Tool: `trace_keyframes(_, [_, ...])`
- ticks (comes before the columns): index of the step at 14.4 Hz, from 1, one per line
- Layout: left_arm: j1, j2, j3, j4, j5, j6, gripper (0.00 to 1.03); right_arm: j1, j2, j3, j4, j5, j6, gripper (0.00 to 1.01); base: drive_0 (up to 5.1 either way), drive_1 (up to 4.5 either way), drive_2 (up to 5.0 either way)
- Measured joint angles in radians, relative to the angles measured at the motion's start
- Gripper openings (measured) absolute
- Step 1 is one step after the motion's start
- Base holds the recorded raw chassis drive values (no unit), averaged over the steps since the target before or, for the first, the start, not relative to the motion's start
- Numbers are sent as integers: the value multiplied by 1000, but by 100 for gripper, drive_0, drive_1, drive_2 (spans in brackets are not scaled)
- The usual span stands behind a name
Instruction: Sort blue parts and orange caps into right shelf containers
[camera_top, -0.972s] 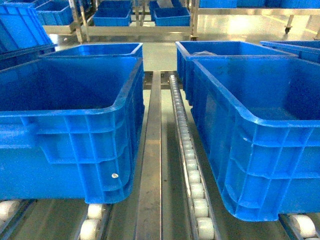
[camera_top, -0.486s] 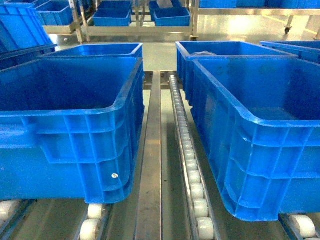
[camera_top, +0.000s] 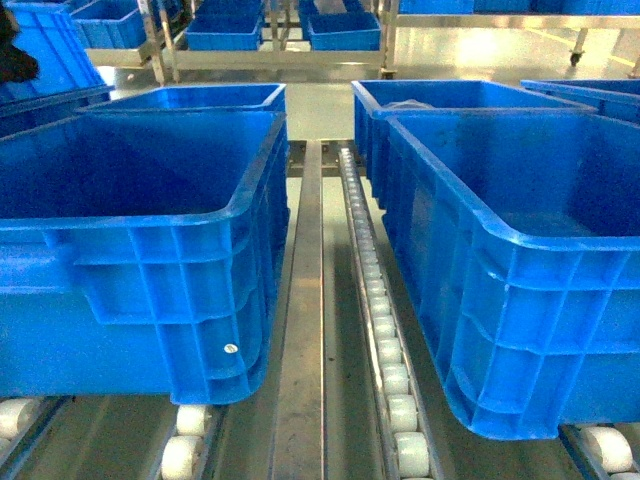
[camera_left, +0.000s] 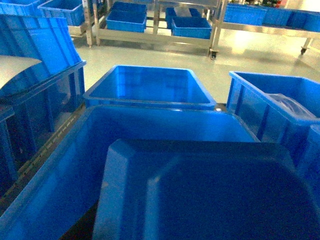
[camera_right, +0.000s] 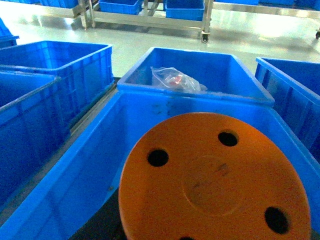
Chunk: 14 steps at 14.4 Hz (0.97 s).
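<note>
A large dark-blue part (camera_left: 200, 195) with a flat bevelled face fills the lower left wrist view, hanging over the near blue crate (camera_left: 55, 180). It hides my left gripper's fingers. An orange cap (camera_right: 215, 180), seen end-on as a round disc with several dark holes, fills the lower right wrist view. It hangs over the near right shelf container (camera_right: 75, 185) and covers my right gripper's fingers. In the head view part of an arm shows at the top left, along with the near right container (camera_top: 520, 240) and the left crate (camera_top: 150, 215).
A second crate (camera_right: 200, 55) behind the right container holds a clear plastic bag (camera_right: 175, 80). A metal rail and white roller track (camera_top: 375, 300) run between the crate rows. More crates sit on steel racks (camera_top: 270, 60) beyond. A dark shape (camera_top: 15, 55) shows at the top left.
The head view has shifted slightly, so the crates sit a little higher in frame. A dark shape has come in at the top left edge.
</note>
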Motion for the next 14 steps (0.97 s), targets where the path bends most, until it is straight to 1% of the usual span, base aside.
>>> trace_keyframes(1, [5, 56, 54, -5, -3, -19, 51, -2, 67, 68, 3, 4, 14, 45, 0, 0, 0])
trace_keyframes(2, [5, 78, 74, 0, -6, -27, 64, -2, 102, 104, 8, 7, 19, 54, 0, 0, 0])
trace_keyframes(3, [5, 78, 72, 1, 3, -30, 76, 0, 106, 104, 10, 20, 19, 67, 0, 0, 0])
trace_keyframes(4, [4, 78, 66, 5, 15, -32, 89, 7, 106, 103, 14, 20, 20, 80, 0, 0, 0])
trace_keyframes(5, [8, 72, 51, -10, 56, -44, 100, 13, 103, 92, 14, 8, 20, 95, 0, 0, 0])
trace_keyframes(6, [10, 72, 38, 7, 57, -48, 97, 19, 103, 82, 22, 18, 18, 99, 0, 0, 0])
trace_keyframes(7, [12, 66, 30, 18, 31, -47, 98, 28, 100, 80, 6, 56, 3, 97, 0, 0, 0])
trace_keyframes(8, [16, 35, -6, 27, 5, -59, 98, 31, 95, 59, 7, 58, -11, 98, 0, 0, 0])
trace_keyframes(9, [19, 15, -24, 24, 2, -71, 98, 31, 95, 52, 1, 59, -18, 98, 0, 0, 0])
trace_keyframes(10, [19, 15, -25, 37, 0, -71, 97, 32, 96, 15, 136, 113, 2, 90, 0, 0, 0])
trace_keyframes(11, [13, -4, -80, 125, 2, -19, 83, 31, 60, -57, 226, 136, 27, 77, 0, 0, 0])
trace_keyframes(12, [11, -58, -164, 148, 2, 11, 71, 29, -2, -153, 263, 137, 42, 62, 0, 0, 0])
trace_keyframes(13, [9, -106, -234, 168, 2, 29, 58, 21, -49, -220, 276, 135, 46, 49, 0, 0, 0])
trace_keyframes(14, [9, -157, -299, 178, 2, 36, 44, 15, -95, -279, 288, 130, 48, 37, 0, 0, 0])
